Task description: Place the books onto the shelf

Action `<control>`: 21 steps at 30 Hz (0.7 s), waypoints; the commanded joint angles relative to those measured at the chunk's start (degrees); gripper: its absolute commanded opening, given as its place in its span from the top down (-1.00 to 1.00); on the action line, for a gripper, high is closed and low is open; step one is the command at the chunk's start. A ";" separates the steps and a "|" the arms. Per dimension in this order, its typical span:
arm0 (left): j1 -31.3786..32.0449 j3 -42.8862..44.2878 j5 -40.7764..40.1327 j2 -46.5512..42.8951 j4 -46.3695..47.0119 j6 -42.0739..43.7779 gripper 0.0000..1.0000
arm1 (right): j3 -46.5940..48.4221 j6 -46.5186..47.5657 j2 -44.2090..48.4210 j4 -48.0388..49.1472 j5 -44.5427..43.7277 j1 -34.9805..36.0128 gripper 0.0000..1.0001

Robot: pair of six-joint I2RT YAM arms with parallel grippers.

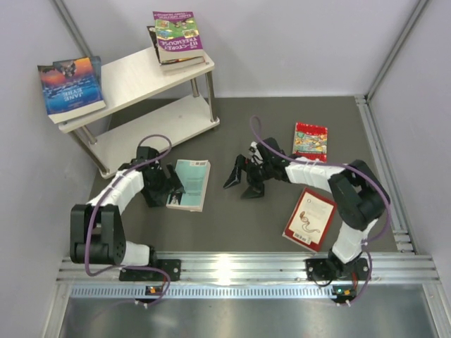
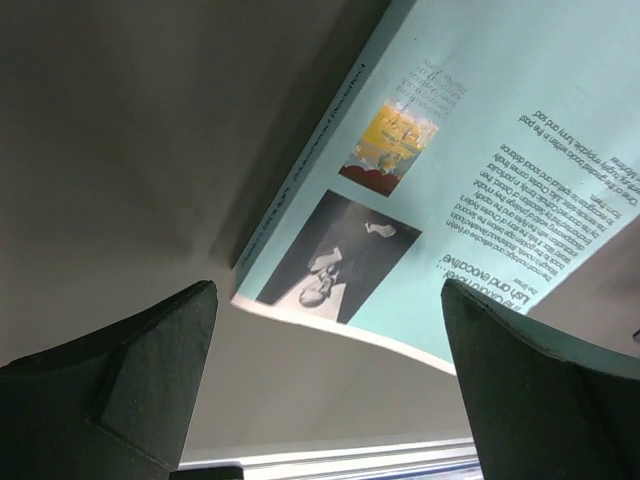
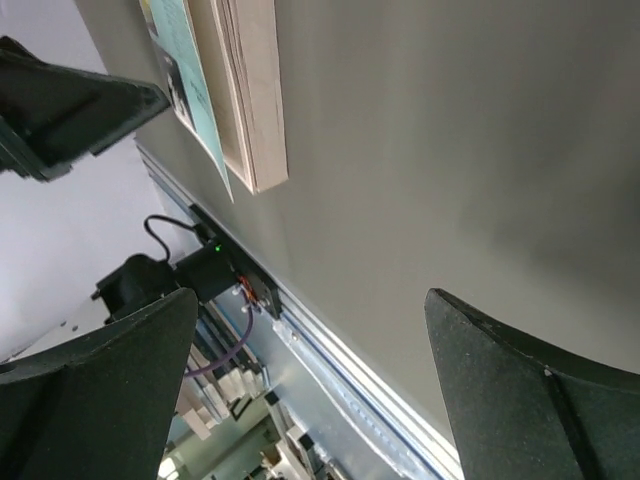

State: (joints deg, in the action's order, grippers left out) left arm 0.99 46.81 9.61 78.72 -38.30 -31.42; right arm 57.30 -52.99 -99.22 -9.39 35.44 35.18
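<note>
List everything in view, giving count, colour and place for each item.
shelf: one, whitish boards on silver posts, two tiers, far left corner of the table
left stack: at least two books, blue sunset cover on top, left end of the top board
right stack: at least two books, purple-green cover on top, right end of the top board
teal book: one, pale teal, flat on the table, left of centre
red book: one, red, flat on the table, far right
maroon book: one, maroon with a white panel, flat on the table, near right
table: one, dark grey
rail: one, silver, near edge
left hand: one, black, open, at the teal book
right hand: one, black, open, over bare table, centre
</note>
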 commanded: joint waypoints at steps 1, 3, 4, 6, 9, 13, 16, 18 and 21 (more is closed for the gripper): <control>1.29 -1.10 -0.29 1.69 7.45 -1.45 -0.98 | 5.80 0.44 -3.86 4.37 -2.30 1.47 -0.91; 1.55 -1.28 -0.73 4.50 9.03 -1.80 -0.98 | 7.90 -0.88 -5.71 6.56 -2.74 1.38 -0.90; 1.73 -1.19 -0.73 5.65 9.47 -1.63 -0.97 | 8.61 -1.23 -7.55 6.92 -3.09 1.38 -0.90; 1.99 -0.93 -0.73 8.99 10.79 -1.80 -0.98 | 11.33 -1.59 -9.58 7.28 -4.49 1.65 -0.90; 3.22 -0.84 0.15 12.77 12.72 -2.07 -0.98 | 15.28 -1.15 -15.45 6.41 -6.43 2.44 -0.90; 7.08 -0.93 1.29 16.02 14.13 -3.47 -0.97 | 19.95 -1.32 -21.44 5.26 -7.93 4.80 -0.89; 9.98 -1.45 2.52 16.73 16.06 -5.40 -0.97 | 22.68 -2.03 -25.23 5.26 -8.11 6.74 -0.89; 11.39 -1.98 4.01 16.91 17.47 -7.07 -0.97 | 23.91 -2.55 -27.33 5.26 -7.93 7.44 -0.89; 13.59 -2.51 7.26 17.00 20.89 -9.36 -0.97 | 23.92 -3.52 -29.09 6.48 -6.53 8.59 -0.82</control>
State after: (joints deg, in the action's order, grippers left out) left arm 12.08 49.21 11.20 90.26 -25.63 -37.34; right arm 81.56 -56.23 -123.37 -2.98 30.72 41.65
